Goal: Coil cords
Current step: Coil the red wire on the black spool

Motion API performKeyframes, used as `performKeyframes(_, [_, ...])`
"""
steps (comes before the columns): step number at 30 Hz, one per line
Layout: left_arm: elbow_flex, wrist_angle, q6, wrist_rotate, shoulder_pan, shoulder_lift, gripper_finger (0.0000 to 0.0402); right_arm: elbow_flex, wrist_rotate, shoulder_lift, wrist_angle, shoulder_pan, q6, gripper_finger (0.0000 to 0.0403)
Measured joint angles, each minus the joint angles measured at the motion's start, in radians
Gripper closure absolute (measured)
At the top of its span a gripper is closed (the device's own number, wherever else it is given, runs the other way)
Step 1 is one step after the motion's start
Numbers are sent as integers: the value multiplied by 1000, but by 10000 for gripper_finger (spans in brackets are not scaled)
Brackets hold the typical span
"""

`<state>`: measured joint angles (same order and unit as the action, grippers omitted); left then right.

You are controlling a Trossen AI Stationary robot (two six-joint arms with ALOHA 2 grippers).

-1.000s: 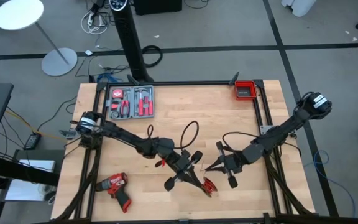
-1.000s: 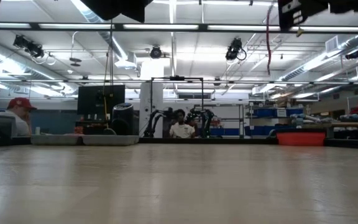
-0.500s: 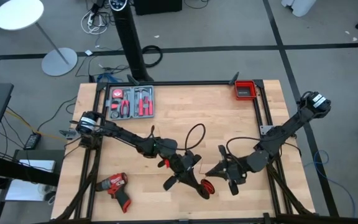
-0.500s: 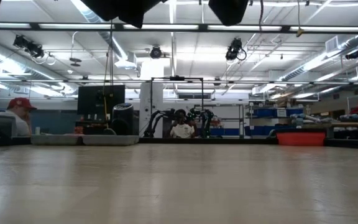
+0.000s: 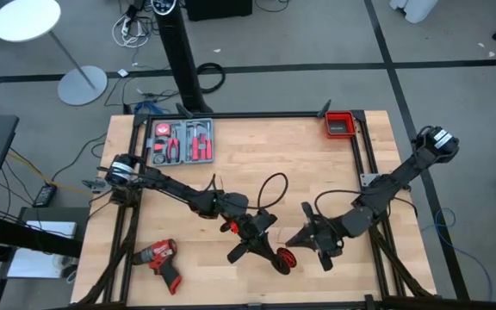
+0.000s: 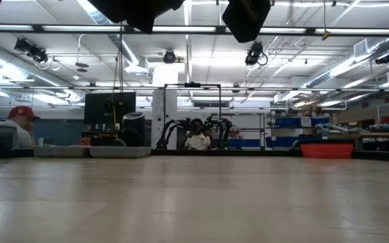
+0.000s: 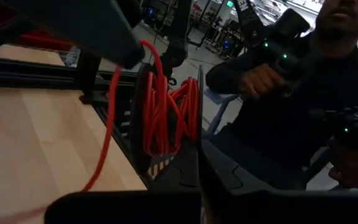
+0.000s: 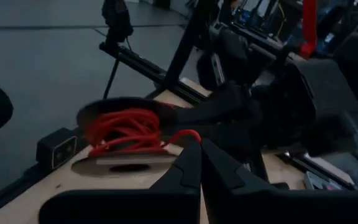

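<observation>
The drill (image 5: 160,256) lies near the desk's (image 5: 265,146) front left corner, well apart from everything else. To its right, close to the front edge, the red wire (image 5: 284,258) sits wound in a tight coil on a dark spool. The left hand (image 5: 269,248) is just beside that coil, its fingers closed. Its wrist view shows the coil right past the fingertips, but I cannot tell whether they grip the spool. The right hand (image 5: 298,234) comes in from the other side, tips near the coil and pointing at the left hand. Its fingers (image 8: 191,171) are pinched together, and a loose strand of the red wire runs into them. Beyond the front edge, a person (image 7: 303,112) stands holding control handles.

Farther in, around mid-desk, the black cable (image 5: 269,185) stands in an open loop behind the left hand. Behind that loop lies a wide stretch of bare wood. At the back edge, a tool tray (image 5: 148,142) sits near the left corner and a red bin (image 5: 340,116) near the right corner. From desk height the surface (image 6: 194,202) is bare to its far edge, with people seated in the room beyond.
</observation>
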<state>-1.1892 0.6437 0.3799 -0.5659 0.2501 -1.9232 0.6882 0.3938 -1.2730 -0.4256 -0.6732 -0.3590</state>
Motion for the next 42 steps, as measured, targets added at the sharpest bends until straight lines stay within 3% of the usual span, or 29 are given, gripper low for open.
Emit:
performKeyframes(5, [-1, -95, 0, 13, -1, 1, 402, 0, 92, 6, 81, -49, 20, 403])
performKeyframes(22, [0, -210, -14, 87, -15, 0, 402, 0, 103, 9, 261, -106, 344, 402])
performKeyframes(29, [-3, -233, -161, 256, -14, 8, 402, 0, 71, -1, 305, -104, 457, 399])
performKeyframes(42, [-51, -366, -449, 586, 68, 45, 402, -95, 179, -1, 313, -105, 607, 336])
